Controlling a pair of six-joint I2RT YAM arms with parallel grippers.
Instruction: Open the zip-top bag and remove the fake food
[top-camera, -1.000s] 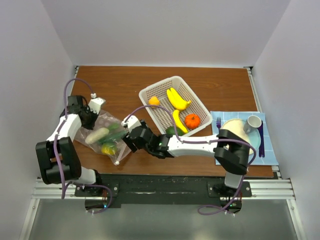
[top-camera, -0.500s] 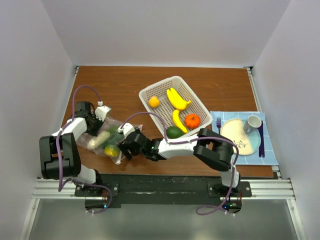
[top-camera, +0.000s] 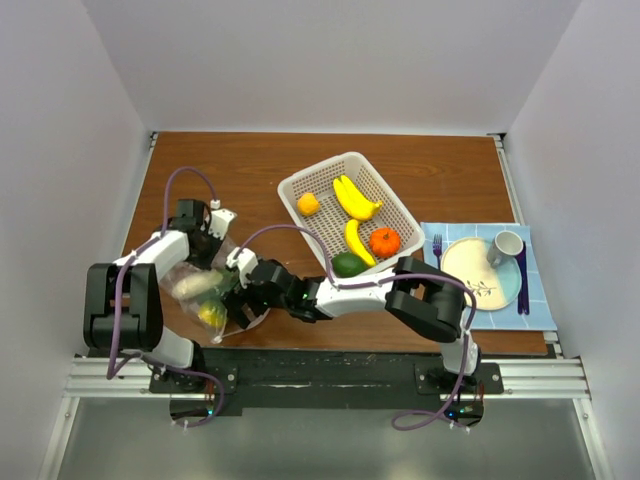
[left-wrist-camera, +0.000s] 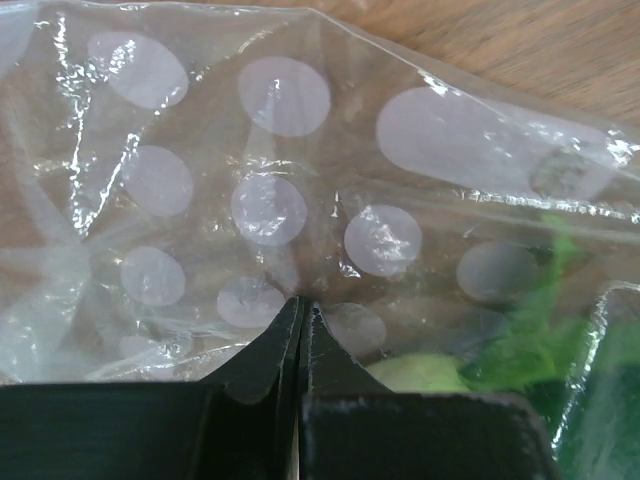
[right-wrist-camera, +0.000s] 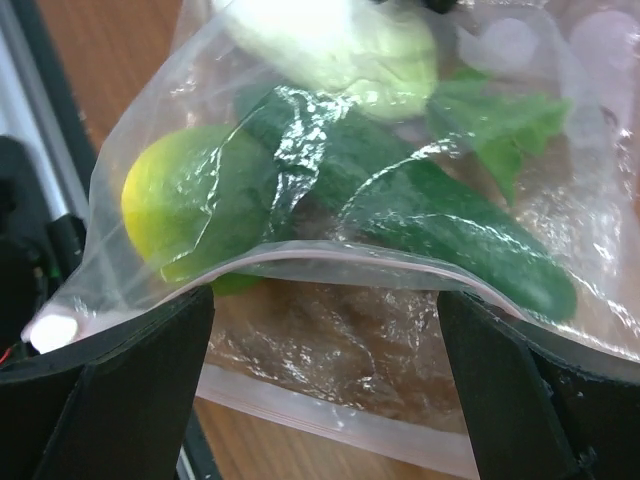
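The clear zip-top bag (top-camera: 182, 272) lies crumpled at the table's left front. It holds fake food: a whitish piece (top-camera: 193, 285), a yellow-green lemon (right-wrist-camera: 175, 205), a dark green cucumber (right-wrist-camera: 430, 215) and a lettuce leaf (right-wrist-camera: 500, 120). My left gripper (top-camera: 212, 232) is shut on the bag's dotted film (left-wrist-camera: 270, 210) at its far edge; the jaws are pressed together (left-wrist-camera: 300, 302). My right gripper (top-camera: 232, 295) is open wide at the bag's near side. The bag's parted mouth, with its zip strip (right-wrist-camera: 330, 262), sits between the right gripper's fingers (right-wrist-camera: 130, 390).
The white basket (top-camera: 300, 185) stands right of the bag with bananas, two orange pieces and a green fruit in it. A blue mat (top-camera: 535, 310) at the right edge carries a beige plate (top-camera: 470, 262), a cup (top-camera: 507, 245) and purple cutlery (top-camera: 521, 280).
The left gripper has moved right and inward, pulling the bag's far edge along. The right gripper has moved left to the bag's near side. The bag has bunched up.
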